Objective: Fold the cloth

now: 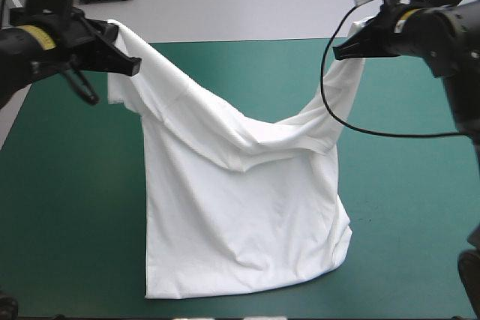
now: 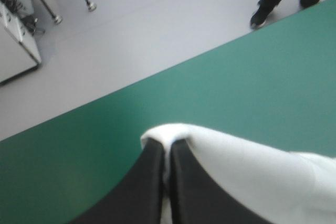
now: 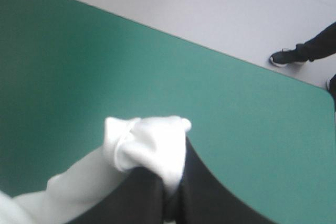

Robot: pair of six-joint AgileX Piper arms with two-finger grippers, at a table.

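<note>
While both arms hold the T-shirt [image 1: 240, 215] up by its upper corners, its lower half lies on the desk [image 1: 67, 207] with the hem toward 6 o'clock, and the cloth between the two grips sags in a deep swag at the centre. The left gripper [image 1: 124, 61] hangs at about 10 o'clock over the desk and the right gripper [image 1: 346, 49] at about 2 o'clock. In each wrist view the black fingers [image 2: 149, 182] are pressed together with white fabric pinched at their tips, so both are clamped on the shirt. I judge this to be the spreading-out of the shirt on the desk: the top edge is lifted, ready to be laid down toward 12 o'clock, away from the hem. That calls for both arms to travel together, level and taut enough to take out the sag, or the slack will bunch on the desk. No other object shows on the desk; the shirt's own slumped, creased middle is the only hindrance.
</note>
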